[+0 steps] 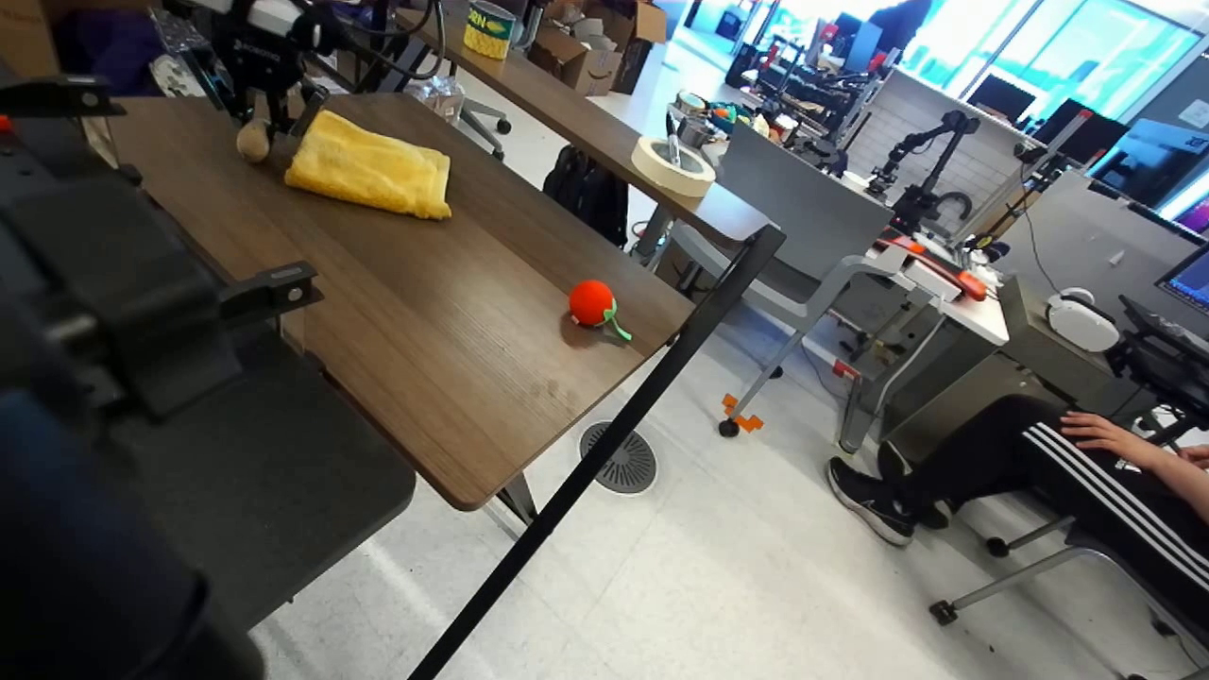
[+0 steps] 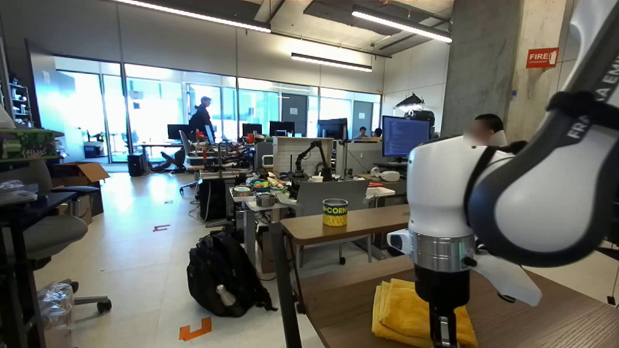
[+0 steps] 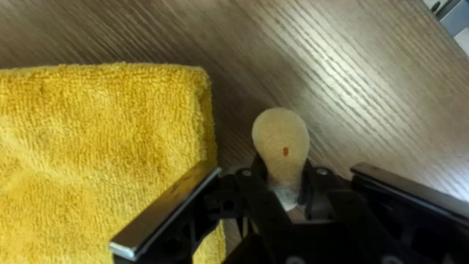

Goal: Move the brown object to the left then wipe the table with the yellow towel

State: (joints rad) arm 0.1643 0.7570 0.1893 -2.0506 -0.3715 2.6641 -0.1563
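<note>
Shifting the brown object (image 3: 281, 134) seems the step in hand: the gripper (image 3: 282, 172) is closed on its narrow end, just beside the yellow towel (image 3: 110, 154); next likely means carrying it left, then releasing it

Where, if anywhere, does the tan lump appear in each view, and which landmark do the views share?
In an exterior view: tan lump at upper left, just left of the yellow towel.
In an exterior view: no tan lump visible; the yellow towel lies at the bottom, right of centre.
In the wrist view: tan lump just right of centre, in the gripper, with the yellow towel on the left.
Shared landmark: yellow towel.
</note>
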